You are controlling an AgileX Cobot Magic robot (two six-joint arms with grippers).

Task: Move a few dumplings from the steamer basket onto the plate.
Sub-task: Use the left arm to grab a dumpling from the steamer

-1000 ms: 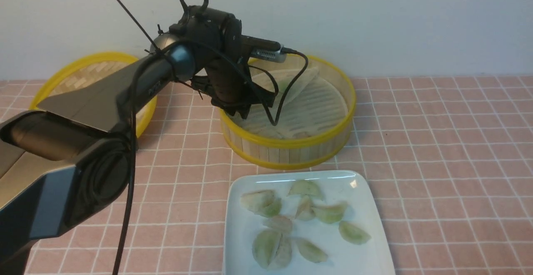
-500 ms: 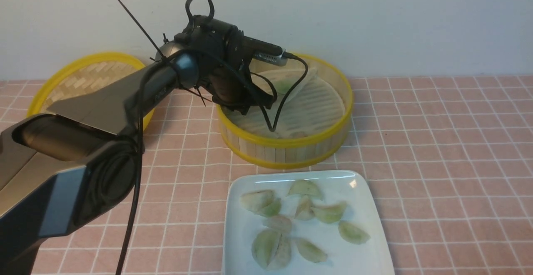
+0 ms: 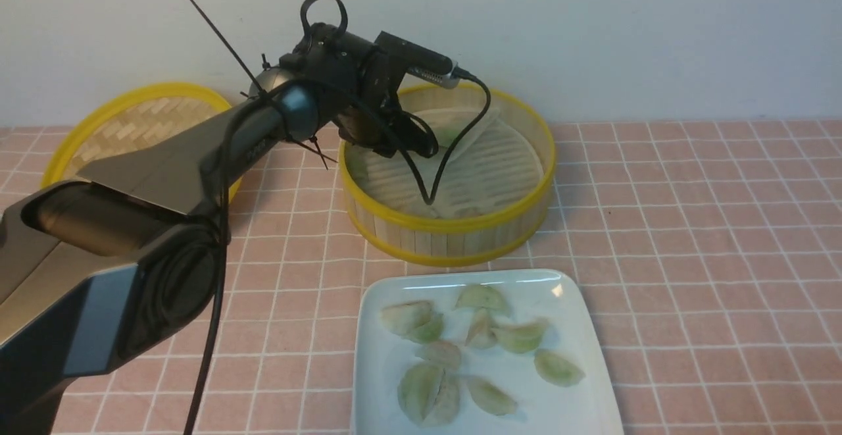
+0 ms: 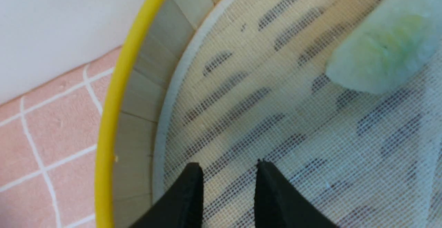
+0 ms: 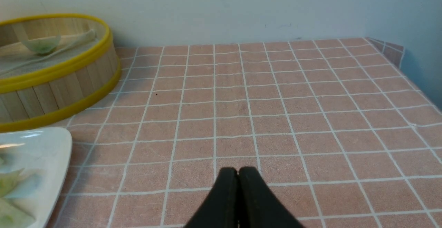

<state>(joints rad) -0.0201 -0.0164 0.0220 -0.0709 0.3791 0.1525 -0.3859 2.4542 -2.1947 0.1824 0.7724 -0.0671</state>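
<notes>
The steamer basket (image 3: 454,234) stands mid-table with a pale liner sheet (image 3: 487,165) partly folded over its floor. One greenish dumpling (image 4: 383,59) lies on the liner near the back; it also shows in the front view (image 3: 449,135) and the right wrist view (image 5: 41,43). My left gripper (image 4: 228,167) hovers open inside the basket's left side, close to the wall, with only liner between its fingers. The white plate (image 3: 460,278) in front holds several dumplings (image 3: 520,336). My right gripper (image 5: 238,171) is shut and empty, low over the cloth, right of the basket and plate.
The woven basket lid (image 3: 131,119) lies at the back left, behind my left arm (image 3: 197,152). A black cable (image 3: 454,158) loops from the wrist down into the basket. A wall runs along the back, and the table's right end (image 5: 397,52) shows in the right wrist view.
My left wrist has lifted and swung toward the basket's back-left wall. Its jaws keep the same gap. The dumplings on the plate have not moved.
</notes>
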